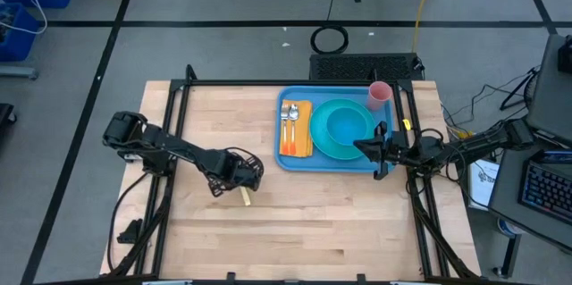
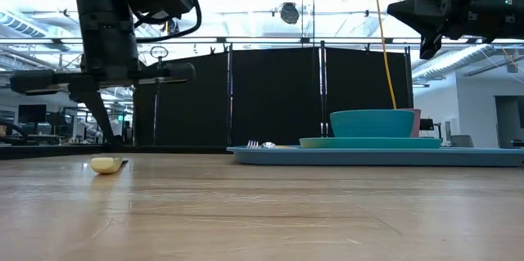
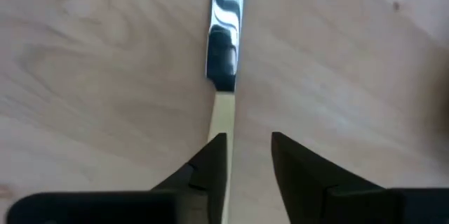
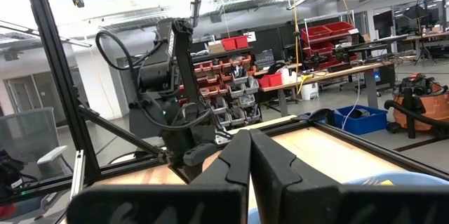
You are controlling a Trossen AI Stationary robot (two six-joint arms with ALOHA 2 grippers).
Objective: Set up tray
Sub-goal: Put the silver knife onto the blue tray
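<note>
Wood table [image 1: 295, 222] fills centre frame in the high view, grey floor and dark frame rails around it. Left gripper [image 1: 234, 178] sits lower left of centre over the table; its jaws stand apart in the left wrist view, with a knife [image 3: 223, 48] lying on the wood between and ahead of the fingers [image 3: 210, 164]. One finger is just beside the knife's pale handle; contact can't be told. The blade points away from the gripper. Low view shows the handle end at left on the table, with the left arm [image 2: 106, 40] above it. Right gripper [image 1: 371, 148] hangs at right of centre over the tray's right edge, jaws pressed together, nothing held, raised above the table in the low view. Tray [image 1: 290, 160], blue, lies upper centre-right on the table. It holds a turquoise plate [image 1: 323, 145] with a bowl [image 1: 350, 124] on it, and an orange napkin [image 1: 304, 140] at left carrying a fork [image 1: 285, 117] and spoon [image 1: 294, 115]. Pink cup [image 1: 380, 95] stands at the tray's upper right corner.
</note>
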